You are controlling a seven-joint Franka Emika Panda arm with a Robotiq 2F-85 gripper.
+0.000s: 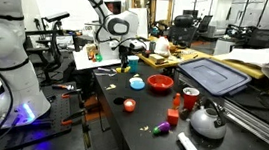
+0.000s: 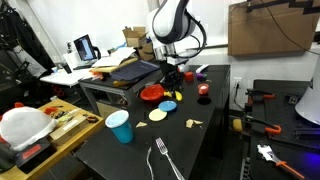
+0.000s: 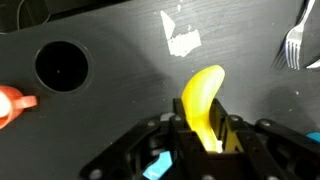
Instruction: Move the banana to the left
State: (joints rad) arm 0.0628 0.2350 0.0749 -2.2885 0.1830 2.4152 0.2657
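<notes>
In the wrist view the banana [image 3: 203,90] is bright yellow and curved. Its lower end sits between my gripper's [image 3: 205,128] two black fingers, which are shut on it, and its tip points away over the dark table. In both exterior views the gripper [image 1: 126,56] [image 2: 172,76] hangs well above the table beside the red bowl [image 1: 160,84] [image 2: 152,93]. The banana is small but can be made out in those views.
The wrist view shows a white scrap [image 3: 182,38], a fork [image 3: 293,45], a black round object [image 3: 60,65] and an orange piece [image 3: 12,103]. An exterior view shows a blue cup [image 2: 120,127], a yellow disc [image 2: 157,116] and a fork [image 2: 163,160]. Another shows a kettle [image 1: 207,120] and a red cup [image 1: 188,99].
</notes>
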